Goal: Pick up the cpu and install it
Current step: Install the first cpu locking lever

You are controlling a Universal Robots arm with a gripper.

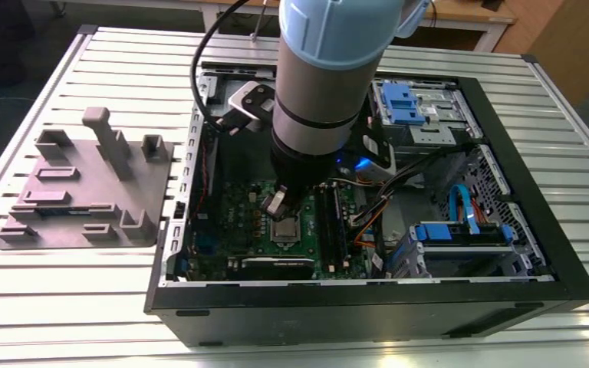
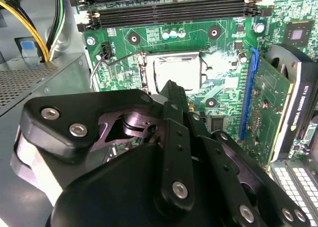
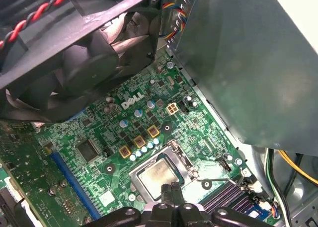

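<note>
Inside the open computer case [image 1: 540, 253], the gripper [image 3: 171, 188] is hanging just above the green motherboard [image 3: 149, 117], its fingertips pressed together on nothing. In the first wrist view, the cpu [image 3: 160, 173] is lying flat in its socket frame [image 3: 185, 160] just at the gripper's 12 o'clock, metal top facing up; being square, it is showing no long axis.
</note>
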